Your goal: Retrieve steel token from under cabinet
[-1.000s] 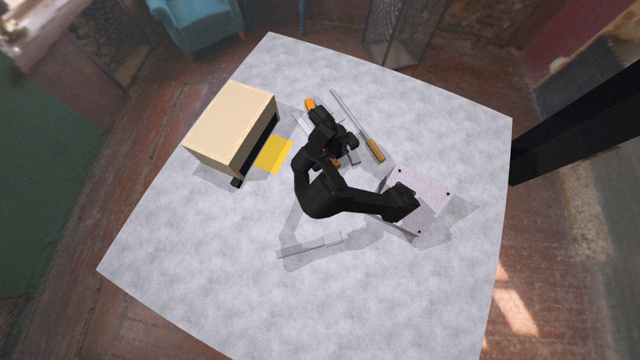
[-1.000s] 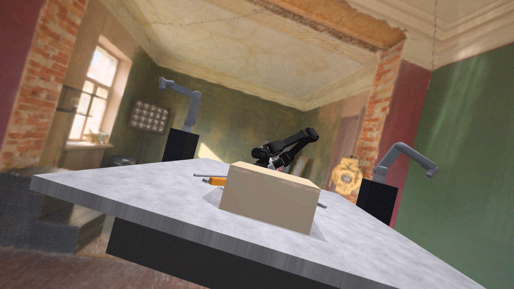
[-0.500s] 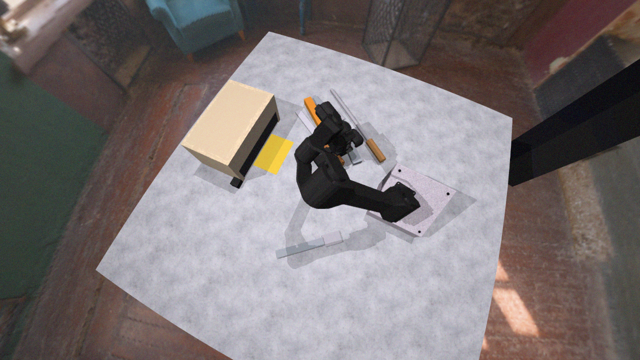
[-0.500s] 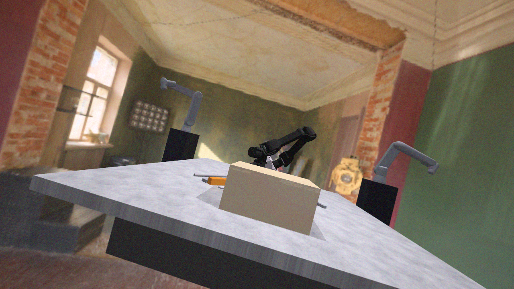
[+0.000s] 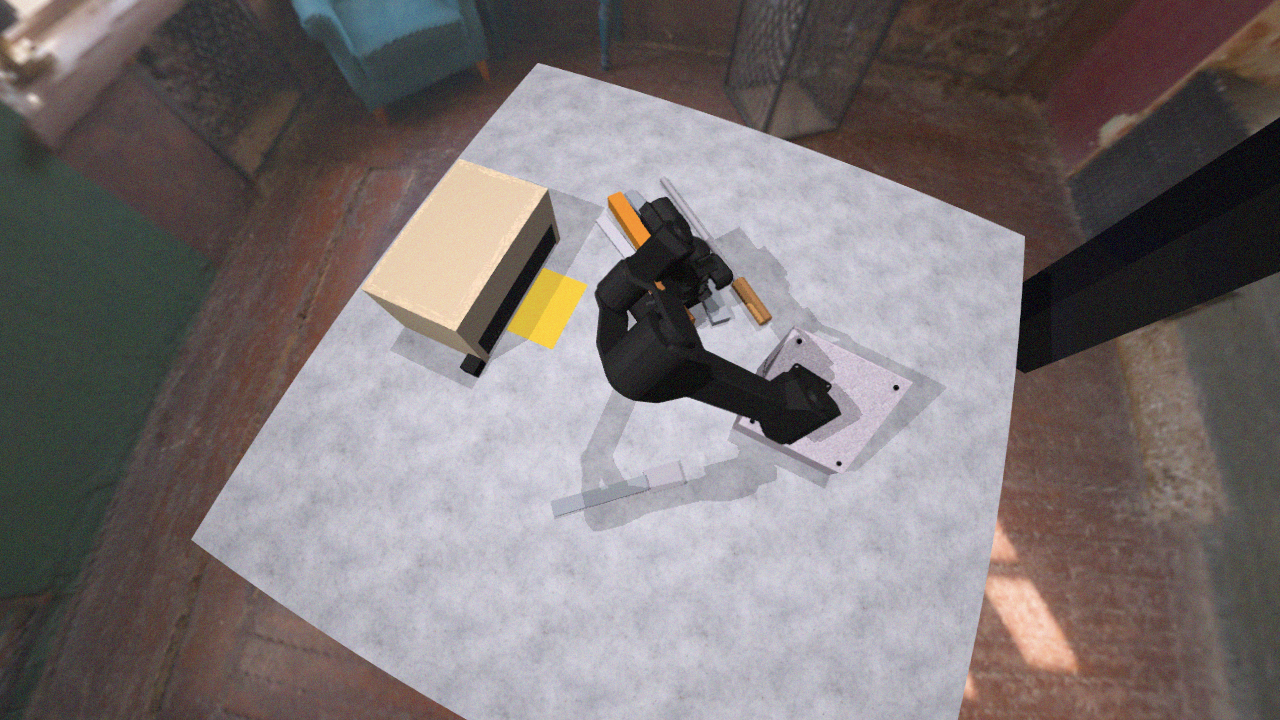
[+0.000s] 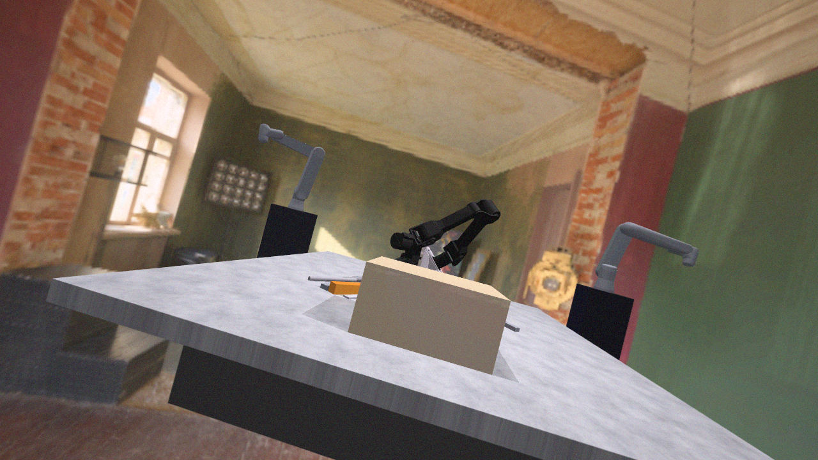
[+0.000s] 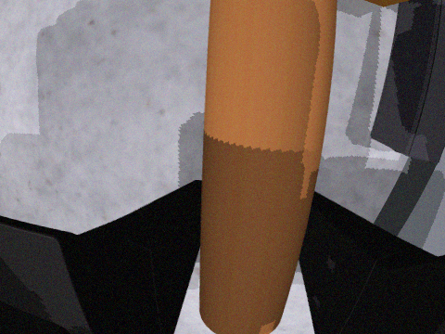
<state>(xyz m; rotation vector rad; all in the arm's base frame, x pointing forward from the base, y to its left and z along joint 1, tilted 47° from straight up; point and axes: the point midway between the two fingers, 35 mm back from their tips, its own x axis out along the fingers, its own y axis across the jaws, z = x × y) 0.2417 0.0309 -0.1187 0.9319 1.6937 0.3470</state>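
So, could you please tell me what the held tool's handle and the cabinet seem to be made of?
Handle: smooth matte orange-brown cylinder, maybe wood or plastic; no grain shows. Cabinet: plain beige matte panels, possibly painted wood or board; the look leaves it open.

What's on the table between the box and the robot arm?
In the top view, a yellow patch lies flat before the cabinet, between it and the arm.
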